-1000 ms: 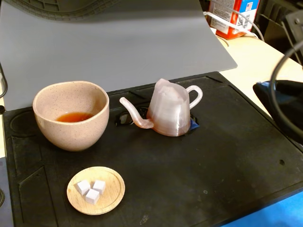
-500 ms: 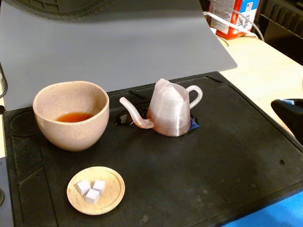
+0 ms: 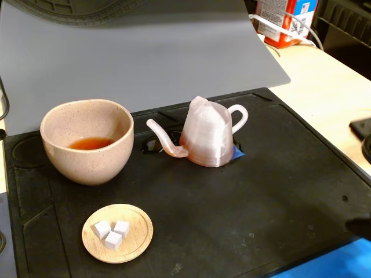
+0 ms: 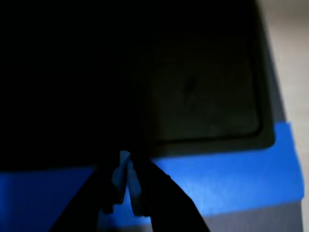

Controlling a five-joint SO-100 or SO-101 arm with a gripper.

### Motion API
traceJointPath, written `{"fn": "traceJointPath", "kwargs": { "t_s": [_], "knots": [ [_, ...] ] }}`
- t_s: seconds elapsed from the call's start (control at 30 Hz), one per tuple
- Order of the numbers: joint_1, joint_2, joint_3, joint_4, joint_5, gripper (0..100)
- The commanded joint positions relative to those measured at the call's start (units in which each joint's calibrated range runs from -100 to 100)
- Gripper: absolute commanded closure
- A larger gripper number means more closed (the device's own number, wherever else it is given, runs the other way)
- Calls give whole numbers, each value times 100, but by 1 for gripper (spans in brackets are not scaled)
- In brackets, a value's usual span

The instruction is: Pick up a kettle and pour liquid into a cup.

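The translucent pink ridged kettle stands upright on the black mat. Its thin spout points left toward the cup and its loop handle faces right. The speckled beige-pink cup stands to the left, with a little reddish-brown liquid in its bottom. My gripper shows at the bottom of the wrist view, fingers together and holding nothing, above the mat's rounded corner and a blue tape strip. In the fixed view only a dark blurred part of it shows at the right edge, far from the kettle.
A small wooden saucer holding three white cubes lies in front of the cup. A grey board stands behind the mat. A red and white carton and cables sit at the back right on the wooden table.
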Motion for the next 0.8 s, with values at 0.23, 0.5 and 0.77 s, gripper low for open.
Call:
{"fn": "traceJointPath", "kwargs": {
  "t_s": [0.23,0.5,0.77],
  "knots": [
    [21,-37,20,1269,4,99],
    [6,-37,20,1278,35,99],
    [6,-37,20,1278,40,99]
  ]
}}
